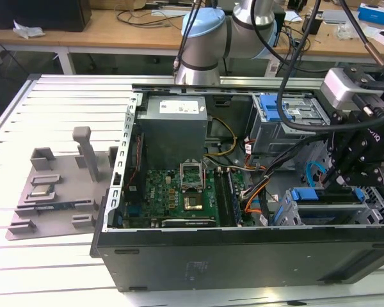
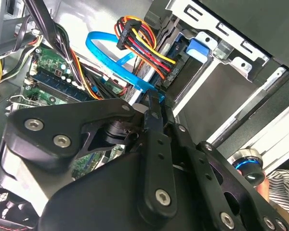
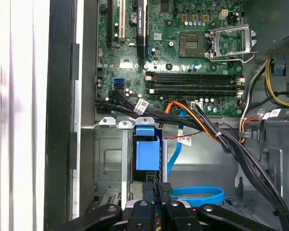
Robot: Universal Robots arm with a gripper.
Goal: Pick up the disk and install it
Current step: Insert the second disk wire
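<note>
The disk point(image 1: 329, 198) lies in the drive bay at the near right corner of the open computer case point(image 1: 179, 256), its blue frame showing at both ends. My gripper point(image 1: 336, 182) hangs just above it inside the case. In both wrist views the black fingers stand pressed together with no gap I can see, so the gripper point(image 2: 155, 98) point(image 3: 157, 188) is shut. Just beyond the fingertips a small bright-blue latch piece point(image 3: 147, 149) point(image 2: 201, 48) sits at the bay's mouth. I cannot tell whether the fingertips touch the disk.
A blue flat cable point(image 2: 111, 57) and a red, orange and yellow wire bundle point(image 2: 144, 43) run close past the fingers. The motherboard point(image 1: 179, 192) and grey power supply box point(image 1: 173, 125) fill the case's left. Another blue-framed bay point(image 1: 275, 109) sits at the back right. A grey fixture plate point(image 1: 57, 192) lies outside on the exterior view's left.
</note>
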